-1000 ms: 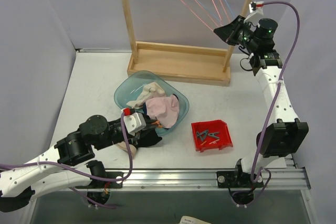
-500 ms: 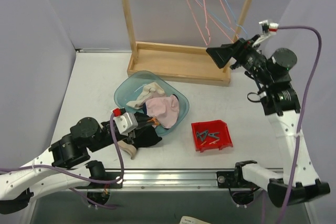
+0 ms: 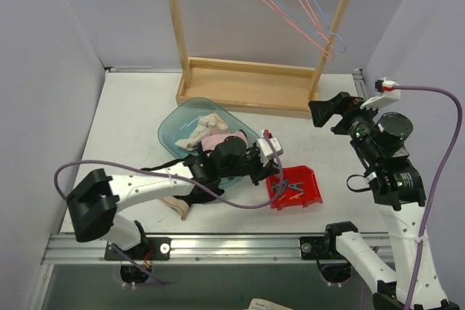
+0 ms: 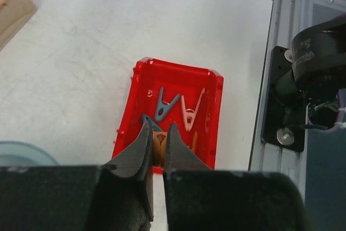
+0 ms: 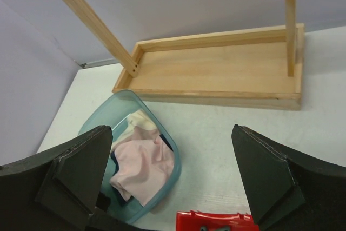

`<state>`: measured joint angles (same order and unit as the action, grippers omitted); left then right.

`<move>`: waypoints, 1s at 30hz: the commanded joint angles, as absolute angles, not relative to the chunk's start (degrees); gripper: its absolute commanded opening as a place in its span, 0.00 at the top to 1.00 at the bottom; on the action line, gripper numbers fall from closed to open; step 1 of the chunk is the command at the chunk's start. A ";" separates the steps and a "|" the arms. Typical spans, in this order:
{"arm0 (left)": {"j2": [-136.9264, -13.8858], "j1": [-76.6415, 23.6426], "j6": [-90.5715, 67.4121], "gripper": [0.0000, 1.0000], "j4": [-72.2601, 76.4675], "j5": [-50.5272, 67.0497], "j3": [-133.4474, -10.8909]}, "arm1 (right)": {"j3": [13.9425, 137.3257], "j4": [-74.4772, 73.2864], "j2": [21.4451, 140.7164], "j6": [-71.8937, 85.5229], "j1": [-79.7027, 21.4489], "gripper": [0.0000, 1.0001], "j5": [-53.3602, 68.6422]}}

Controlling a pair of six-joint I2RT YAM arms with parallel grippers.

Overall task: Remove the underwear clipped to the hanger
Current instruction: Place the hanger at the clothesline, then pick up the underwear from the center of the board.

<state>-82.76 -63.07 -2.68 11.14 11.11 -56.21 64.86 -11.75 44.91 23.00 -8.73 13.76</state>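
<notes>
Pink and blue wire hangers (image 3: pixel 299 1) hang bare on the wooden rack. Pale pink underwear (image 3: pixel 218 141) lies piled in the teal bowl (image 3: pixel 173 125), also seen in the right wrist view as pink underwear (image 5: pixel 143 167) in the bowl (image 5: pixel 116 106). A black pair with a beige waistband (image 3: pixel 180 206) lies on the table by the bowl, partly under the left arm. My left gripper (image 4: pixel 158 136) is shut on an orange clothespin (image 4: pixel 158 145) over the red tray (image 4: pixel 143 87). My right gripper (image 5: pixel 172 133) hangs open and empty above the table.
The red tray (image 3: pixel 309 192) holds a teal clothespin (image 4: pixel 165 105), a pale pink one (image 4: pixel 190 113) and others. The rack's wooden base (image 5: pixel 216 68) stands at the back, its posts (image 3: pixel 174 27) rising from it. A metal rail (image 4: pixel 270 79) runs along the near table edge.
My right gripper opened, left the hangers and moved toward the front, to the right of the rack. The left arm swung from beside the black underwear to over the red tray. The hangers swung.
</notes>
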 commanded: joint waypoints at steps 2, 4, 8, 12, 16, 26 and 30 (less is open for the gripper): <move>-90.68 -62.05 -6.24 0.97 21.01 17.49 -65.03 | 63.99 -14.06 42.19 21.71 -8.79 0.00 7.82; -92.45 -61.70 -7.03 0.97 22.41 17.49 -65.74 | 63.63 -14.41 41.93 21.45 -8.79 0.00 7.74; -96.14 -61.52 -9.22 0.86 24.70 19.50 -66.18 | 62.93 -14.59 41.92 21.09 -8.79 0.00 7.82; -96.33 -61.44 -10.46 0.53 23.12 18.73 -66.10 | 62.75 -15.12 42.10 20.92 -8.79 0.00 7.65; -93.26 -61.44 -10.55 0.06 22.85 16.53 -63.02 | 62.58 -15.21 42.36 20.92 -8.88 0.00 7.82; -67.35 -59.06 -13.26 0.06 -1.51 -10.73 -51.61 | 62.23 -15.38 44.21 20.74 -9.05 0.00 10.72; -53.72 -58.62 -27.22 0.06 -18.52 -23.10 -46.07 | 60.91 -15.21 44.82 21.00 -9.49 0.00 10.99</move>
<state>-60.51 -59.00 -16.84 -1.69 -8.97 -49.41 61.84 -16.47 44.07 21.28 -9.04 9.89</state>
